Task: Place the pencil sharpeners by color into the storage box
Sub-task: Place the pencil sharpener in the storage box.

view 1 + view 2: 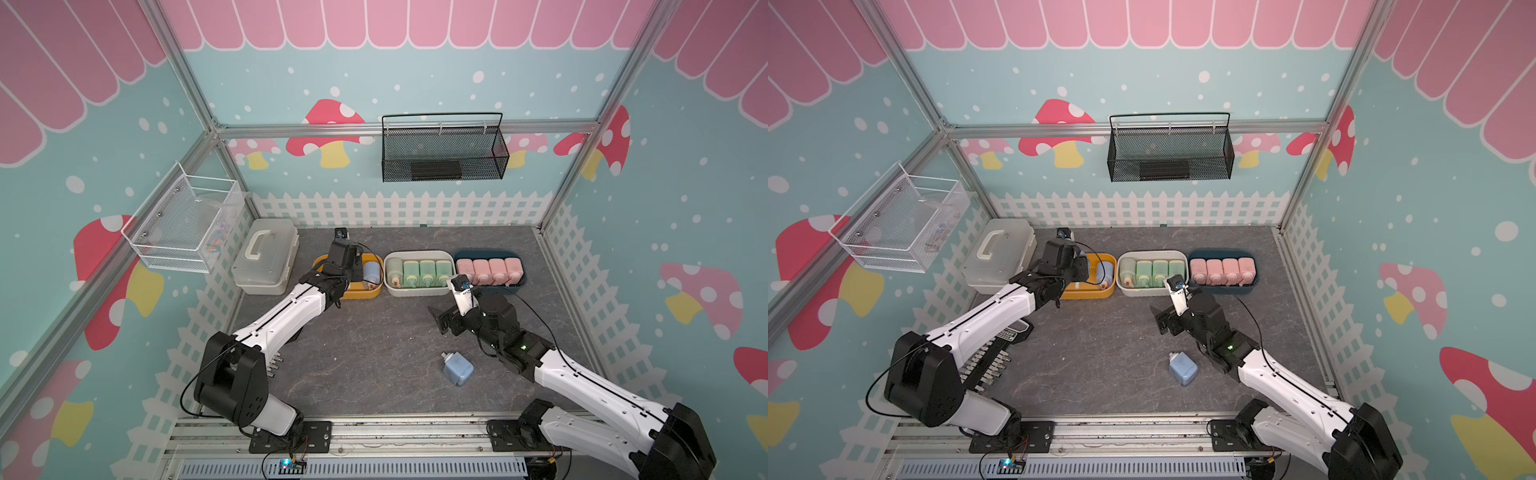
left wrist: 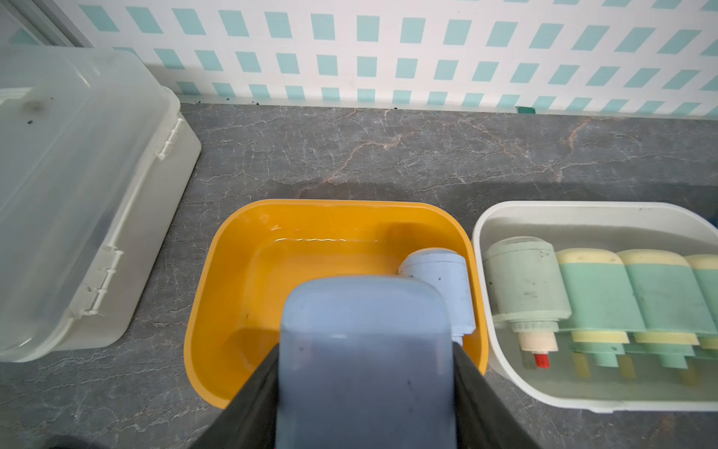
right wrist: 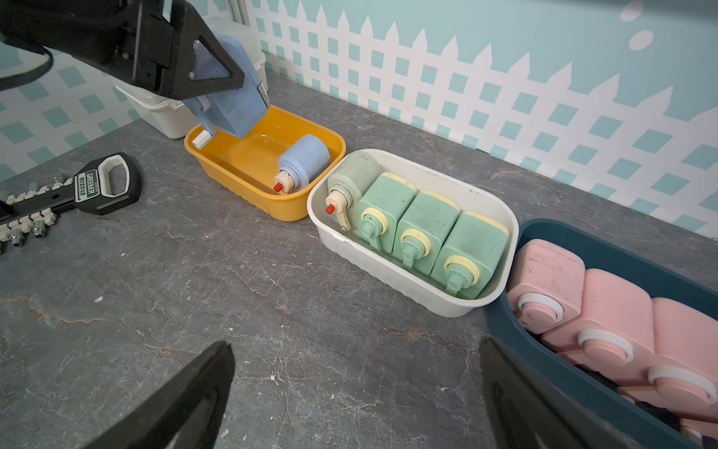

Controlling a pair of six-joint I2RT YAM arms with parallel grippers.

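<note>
Left fingers [image 2: 252, 408] grip a blue sharpener [image 2: 365, 350] above the yellow bin [image 2: 217, 272]; right fingers [image 3: 186, 400] stand wide open over the counter [image 3: 272, 295].

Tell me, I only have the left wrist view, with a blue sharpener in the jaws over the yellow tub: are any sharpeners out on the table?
Observer: Yes, besides your held blue sharpener, one loose blue sharpener lies on the table, in no tub.
Operator: Is the right gripper free?
Observer: Yes, the right gripper is open and empty.
Operator: How many pinks are sorted?
Observer: Four pink sharpeners sit in the dark blue tub.
</note>
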